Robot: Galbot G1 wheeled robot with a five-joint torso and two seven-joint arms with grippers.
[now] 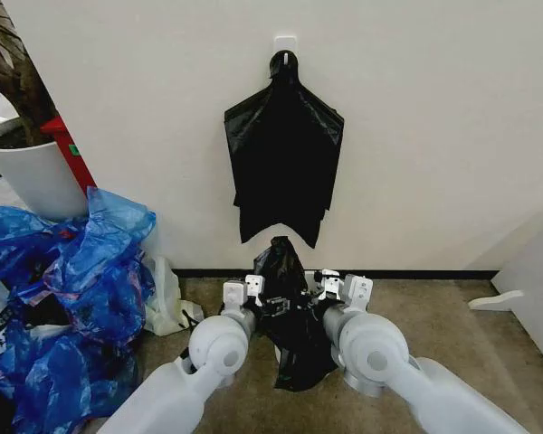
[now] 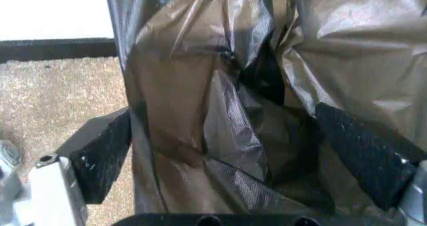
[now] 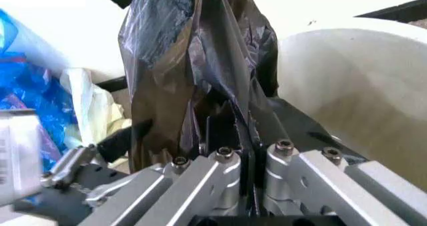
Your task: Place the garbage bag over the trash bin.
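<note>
The garbage bag (image 1: pixel 290 339), thin glossy black film, hangs between my two grippers low in front of the wall. My right gripper (image 1: pixel 330 286) is shut on a bunched fold of the garbage bag (image 3: pixel 193 51); in the right wrist view its fingers (image 3: pixel 230 131) press together on the film. My left gripper (image 1: pixel 253 289) is open, its black pads (image 2: pixel 100 156) spread wide with the bag's film (image 2: pixel 200 86) draped between and over them. The trash bin (image 3: pixel 347 86), a cream-white bucket, shows its rim and inner wall right beside the bag in the right wrist view.
A flat black bundle (image 1: pixel 285 163) hangs from a wall hook above the grippers. Blue plastic bags (image 1: pixel 63 298) pile up at the left, with a white plant pot (image 1: pixel 32 176) behind them and a pale bag (image 1: pixel 167 303) beside them. Brown carpet (image 1: pixel 452 334) lies to the right.
</note>
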